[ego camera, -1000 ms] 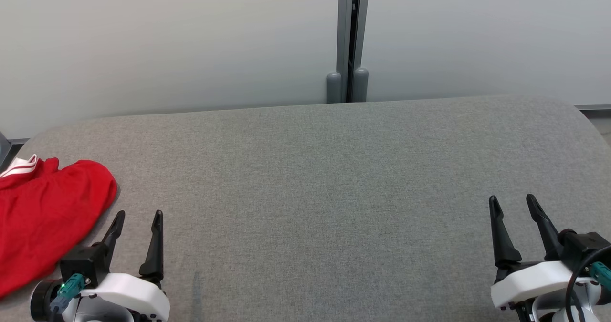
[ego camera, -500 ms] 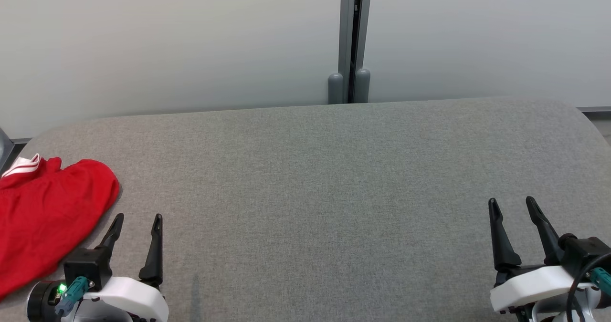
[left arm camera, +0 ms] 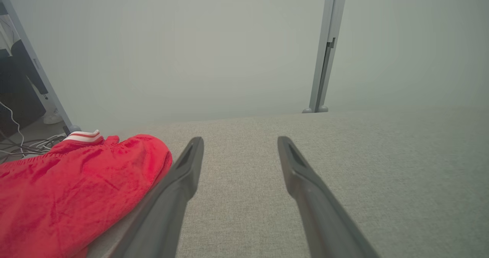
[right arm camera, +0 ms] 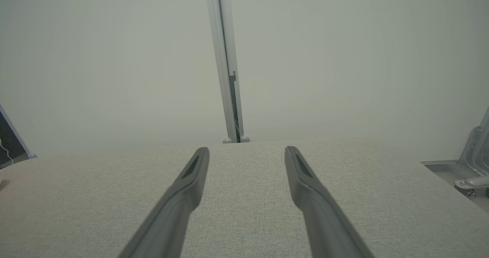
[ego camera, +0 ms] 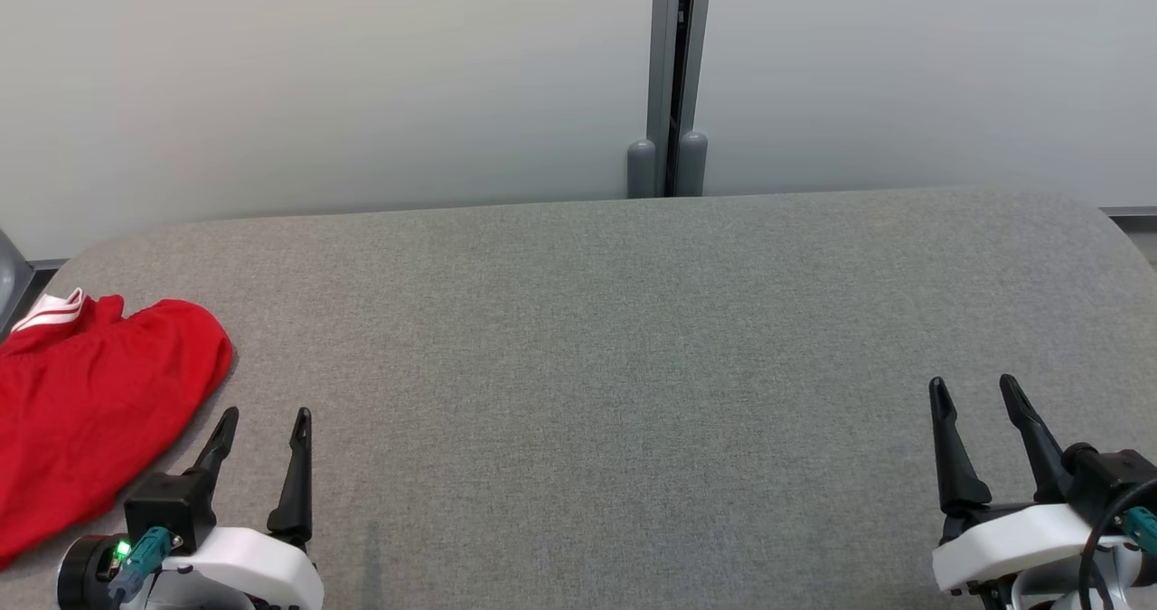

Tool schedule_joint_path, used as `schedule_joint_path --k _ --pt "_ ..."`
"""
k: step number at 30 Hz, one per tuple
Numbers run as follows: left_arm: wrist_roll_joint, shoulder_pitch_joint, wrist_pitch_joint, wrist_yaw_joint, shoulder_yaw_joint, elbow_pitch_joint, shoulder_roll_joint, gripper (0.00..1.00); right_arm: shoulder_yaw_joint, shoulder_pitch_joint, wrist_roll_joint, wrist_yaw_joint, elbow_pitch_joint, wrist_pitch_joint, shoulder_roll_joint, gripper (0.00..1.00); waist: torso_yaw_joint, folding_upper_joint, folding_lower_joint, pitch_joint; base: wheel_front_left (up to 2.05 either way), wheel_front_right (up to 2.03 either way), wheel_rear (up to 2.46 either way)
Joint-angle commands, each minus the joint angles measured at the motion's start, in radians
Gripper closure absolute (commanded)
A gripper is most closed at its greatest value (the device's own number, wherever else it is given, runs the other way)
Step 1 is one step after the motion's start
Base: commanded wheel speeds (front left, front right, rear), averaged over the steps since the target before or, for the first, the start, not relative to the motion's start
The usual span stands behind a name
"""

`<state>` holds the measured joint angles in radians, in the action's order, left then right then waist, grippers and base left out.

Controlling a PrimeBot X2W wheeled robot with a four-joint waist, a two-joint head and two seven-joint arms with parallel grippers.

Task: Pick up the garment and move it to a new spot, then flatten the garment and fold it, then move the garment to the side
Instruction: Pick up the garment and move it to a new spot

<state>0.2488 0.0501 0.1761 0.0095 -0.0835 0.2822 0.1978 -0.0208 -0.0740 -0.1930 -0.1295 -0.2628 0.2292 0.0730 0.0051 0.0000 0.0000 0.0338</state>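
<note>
The grey table [ego camera: 633, 366] lies bare and flat across its whole middle, from the left gripper [ego camera: 267, 414] to the right gripper [ego camera: 973, 382], giving wide room to pass. The one thing on it is the red garment [ego camera: 90, 411], heaped at the left edge, just beside the left gripper's outer finger. Beyond the far edge, pale wall panels [ego camera: 316, 77] and a grey post [ego camera: 673, 68] close off reach. Off the right end stands a metal bracket [right arm camera: 473, 154]; off the left end, loose cables [left arm camera: 23, 143] lie on the floor.
</note>
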Motion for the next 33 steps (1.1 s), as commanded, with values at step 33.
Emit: schedule_joint_path --k 33 --pt "0.085 0.021 0.03 0.042 0.07 0.006 0.036 0.0 0.093 -0.005 -0.006 -0.002 0.117 -0.062 -0.007 0.0 0.426 0.0 0.0 -0.008 0.0 0.0 0.0"
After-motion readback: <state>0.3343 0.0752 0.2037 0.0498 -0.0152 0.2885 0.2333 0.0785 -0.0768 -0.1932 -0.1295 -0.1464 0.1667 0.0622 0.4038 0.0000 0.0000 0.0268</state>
